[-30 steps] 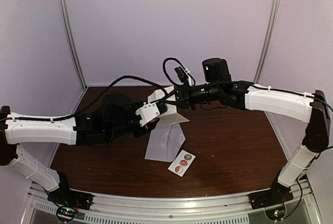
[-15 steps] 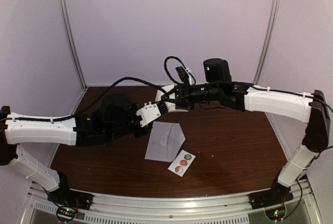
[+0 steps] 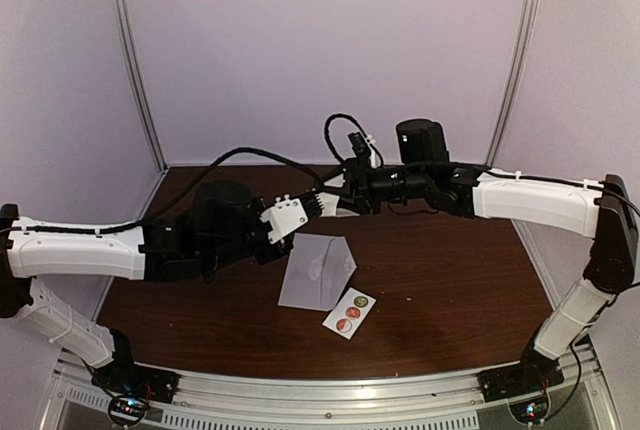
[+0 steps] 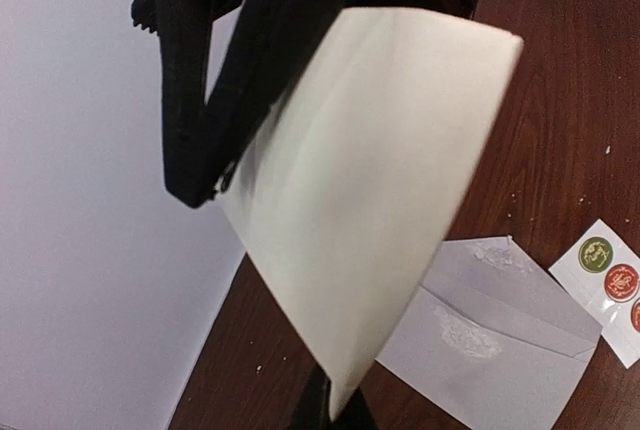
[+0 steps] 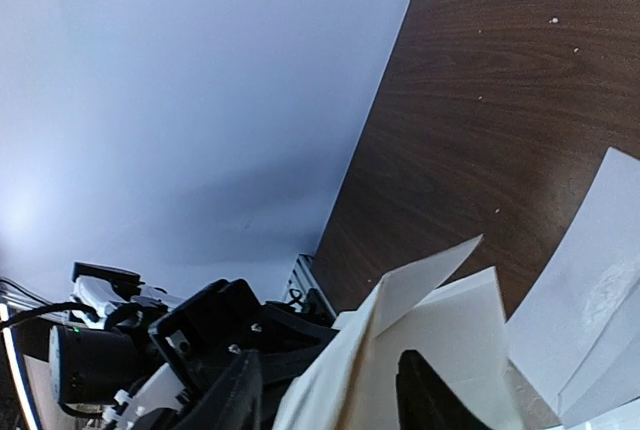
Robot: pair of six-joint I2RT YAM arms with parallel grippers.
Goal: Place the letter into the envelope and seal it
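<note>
Overhead and wrist views of the two arms meeting above the middle of the brown table. The letter, a cream folded sheet, hangs in the air between the two grippers, tilted, well above the tabletop and clear of it. The left gripper reaches in from the left and is clenched on the letter's lower corner; in the left wrist view the sheet rises from that grip and fills the centre of the picture. The right gripper comes in from the opposite side at the sheet's upper edge, with its fingers parted and the folded paper standing between them; whether either pad touches the paper cannot be told. The envelope, flat and pale grey, lies on the table below and slightly nearer the arm bases than the raised letter, apart from both grippers. In the left wrist view its triangular flap appears opened out from the body, with a pale rough patch on its face. Just beside the envelope's near right corner lies a small white sticker strip bearing round stickers in red and green. Pale walls enclose the table on three sides.
</note>
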